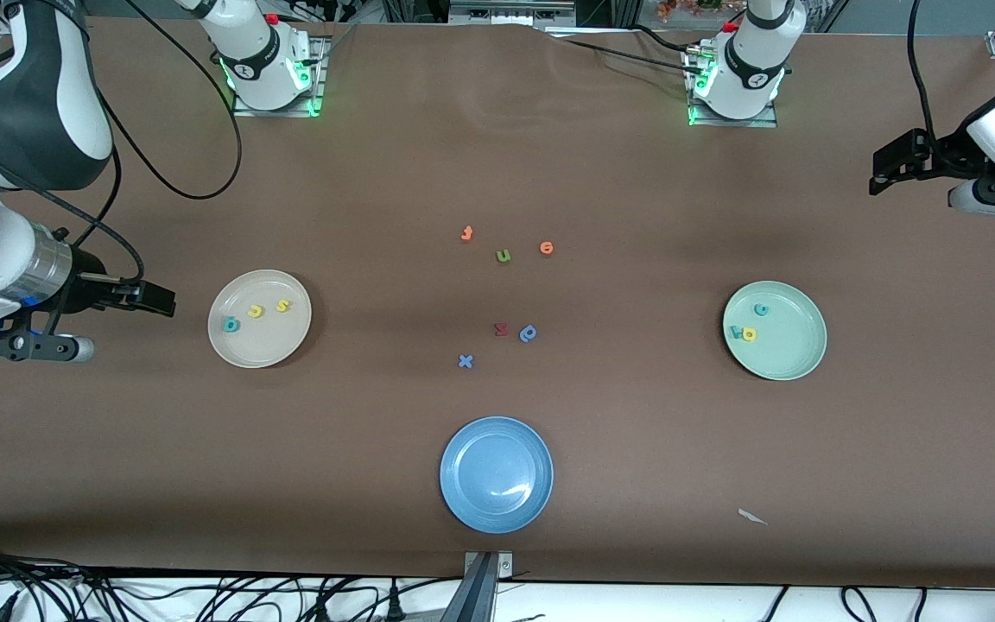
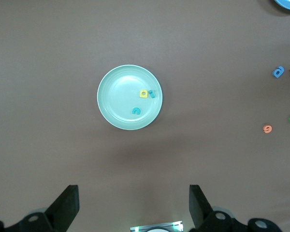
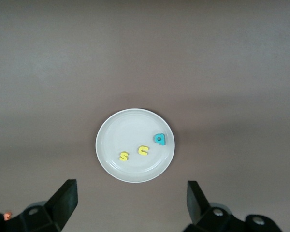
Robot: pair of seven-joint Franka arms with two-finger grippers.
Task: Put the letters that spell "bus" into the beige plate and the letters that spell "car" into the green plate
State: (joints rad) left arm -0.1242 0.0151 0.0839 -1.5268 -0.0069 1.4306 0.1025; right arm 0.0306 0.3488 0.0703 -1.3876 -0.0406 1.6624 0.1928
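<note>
**Across the table, both words already sit in their plates**

Nearest the front camera lies an empty blue plate point(image 1: 496, 474). Farther up, in the middle, loose letters point(image 1: 502, 294) lie scattered; none belong to either word.

Toward the right arm's end, the beige plate point(image 1: 238, 345) holds a teal b point(image 1: 231, 325), yellow u point(image 1: 255, 311) and yellow s point(image 1: 283, 305), lying flat in a row that climbs slightly away from the camera. Toward the left arm's end, the green plate point(image 1: 795, 350) holds a teal c point(image 1: 761, 309), with a yellow a point(image 1: 749, 333) touching a teal r point(image 1: 735, 330).

Both arms wait, the right gripper point(image 3: 130, 203) and left gripper point(image 2: 133, 205) high, fingers spread, holding nothing.

Judgement: sorting looks finished; the best move is staying clear of both plates.
</note>
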